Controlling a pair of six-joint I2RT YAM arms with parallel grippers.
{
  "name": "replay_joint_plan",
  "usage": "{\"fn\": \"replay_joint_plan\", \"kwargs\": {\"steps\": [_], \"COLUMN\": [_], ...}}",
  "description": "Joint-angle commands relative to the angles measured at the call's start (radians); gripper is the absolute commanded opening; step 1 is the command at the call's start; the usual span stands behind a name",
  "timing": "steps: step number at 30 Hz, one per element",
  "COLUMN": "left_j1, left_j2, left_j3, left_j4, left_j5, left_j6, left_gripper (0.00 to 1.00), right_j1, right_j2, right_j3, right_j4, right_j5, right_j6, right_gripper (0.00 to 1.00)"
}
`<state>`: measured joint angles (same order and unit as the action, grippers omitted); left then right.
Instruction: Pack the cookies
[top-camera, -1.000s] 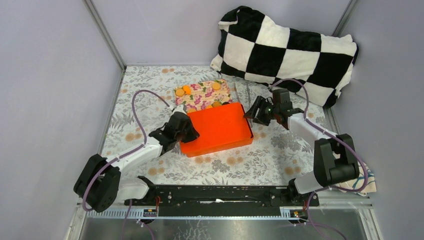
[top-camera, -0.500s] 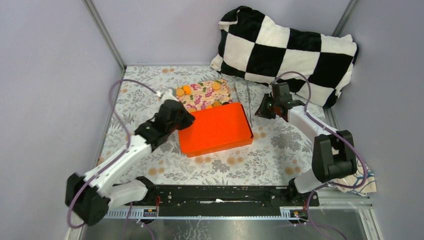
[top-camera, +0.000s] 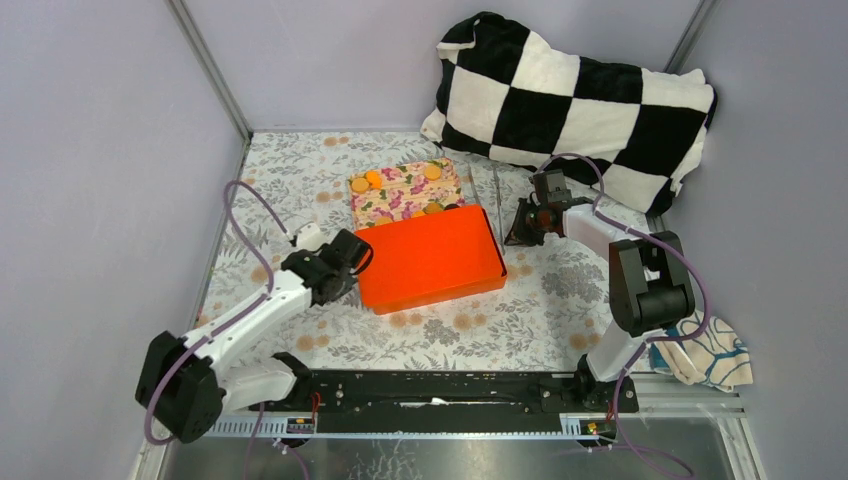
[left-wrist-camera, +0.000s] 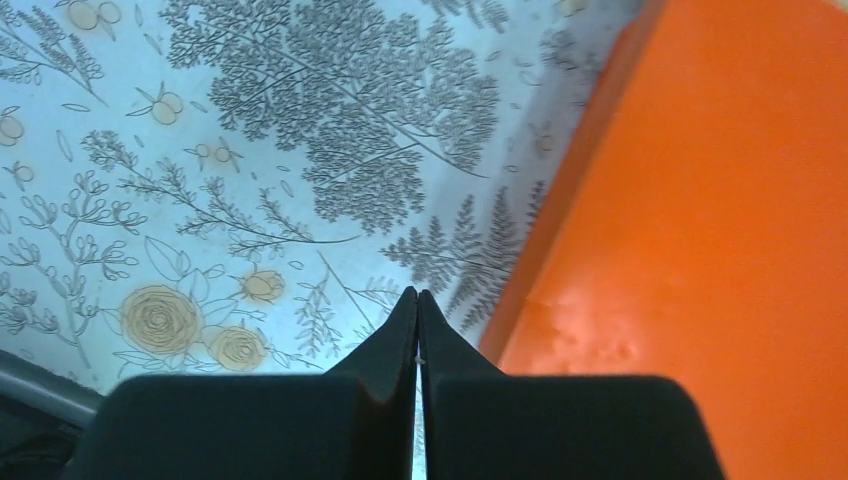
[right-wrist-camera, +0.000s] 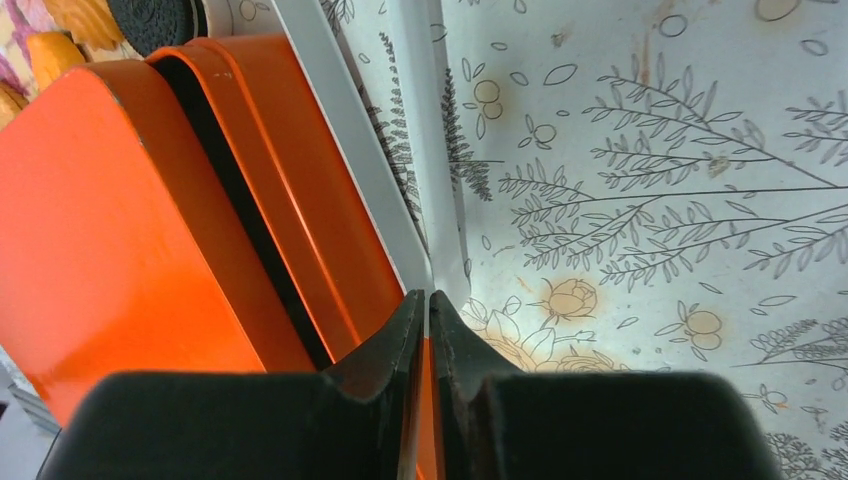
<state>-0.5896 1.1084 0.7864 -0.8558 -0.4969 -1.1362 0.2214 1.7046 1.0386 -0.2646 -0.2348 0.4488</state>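
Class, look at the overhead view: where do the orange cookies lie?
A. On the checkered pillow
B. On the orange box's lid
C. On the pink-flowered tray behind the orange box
C: the cookies sit on the pink-flowered tray, just behind the orange box.

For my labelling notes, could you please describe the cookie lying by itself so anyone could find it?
Find the orange box mid-table; a pink-flowered tray shows behind it. The cookie lies alone at the tray's far right corner, whereas the other cookies cluster far left or against the box.
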Motion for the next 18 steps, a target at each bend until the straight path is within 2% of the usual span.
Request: {"fn": "replay_joint_plan", "kwargs": {"steps": [1,9,14,18], "left_j1": [-0.006,-0.006,-0.006,-0.006], "left_j2": [0.066,0.151,0.253,0.293], "left_j3": [-0.029,-0.079,-0.028,-0.020], "left_j4": [0.037,0.367,0.443,0.465], "left_j5": [-0.081,-0.076,-0.037,0.029], "left_j6": [-0.013,0.134,0.179,0.174], "left_gripper": [0.00,0.00,0.00,0.00], "right_j1": [-0.001,0.020,0.058,0.140], "right_j2": [0.024,0.087,0.081,0.091], "right_j3": [0.028,0.031,0.025,0.052], "right_j4": [0.009,0.030,0.069,0.093], "right_j5": [-0.070,-0.184,-0.271,-0.326], "right_j6": [-0.014,-0.003,0.032,0.066], "right_gripper": [0.12,0.11,0.11,0.11]}}
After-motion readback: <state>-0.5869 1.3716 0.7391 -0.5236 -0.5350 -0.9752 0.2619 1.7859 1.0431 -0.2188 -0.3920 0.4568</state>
